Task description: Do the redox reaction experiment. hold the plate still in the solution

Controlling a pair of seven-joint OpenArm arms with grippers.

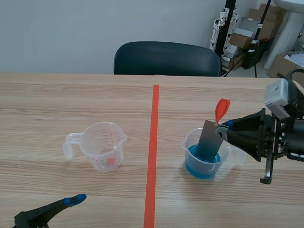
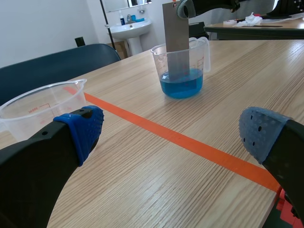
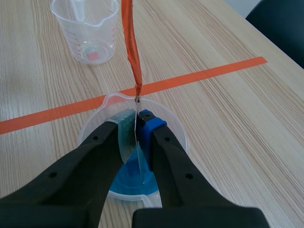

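**Holding the grey metal plate (image 1: 210,141) steady in the blue solution (image 1: 199,166)**

The left gripper (image 2: 173,135) lies low at the table's seven o'clock. Its blue-padded fingers (image 2: 83,128) are spread wide with nothing between them. At its one o'clock stands an empty clear plastic measuring cup (image 1: 102,148) with red markings. Next comes the orange-red tape line (image 1: 153,152), running twelve to six down the light wooden table (image 1: 47,104).

At the tape's three o'clock sits the clear plastic beaker (image 1: 189,145), partly filled with the solution. The plate stands in it, leaning slightly, with its lower end submerged and an orange-red tag (image 1: 222,109) at its top. The right gripper (image 1: 227,130) comes in from three o'clock and is clamped narrow on the plate's upper part, just above the beaker's rim.

The step in hand reads as a plain steady hold. Doing it well likely means no wrist drift and firm pad pressure, so that the thin sheet cannot slip or twist. The plate's lower edge should also stay clear of the beaker wall, or the light beaker may be nudged or tipped. Whether the plate touches the wall now cannot be told.

The beaker's rim rings the plate closely, so sideways margin looks small. Straight up from the rim looks like the free way out. The empty cup is well apart at the beaker's nine o'clock, and bare tabletop surrounds the beaker. The table's far edge, with a dark padded chair (image 1: 166,58) behind it, lies well off at twelve o'clock.
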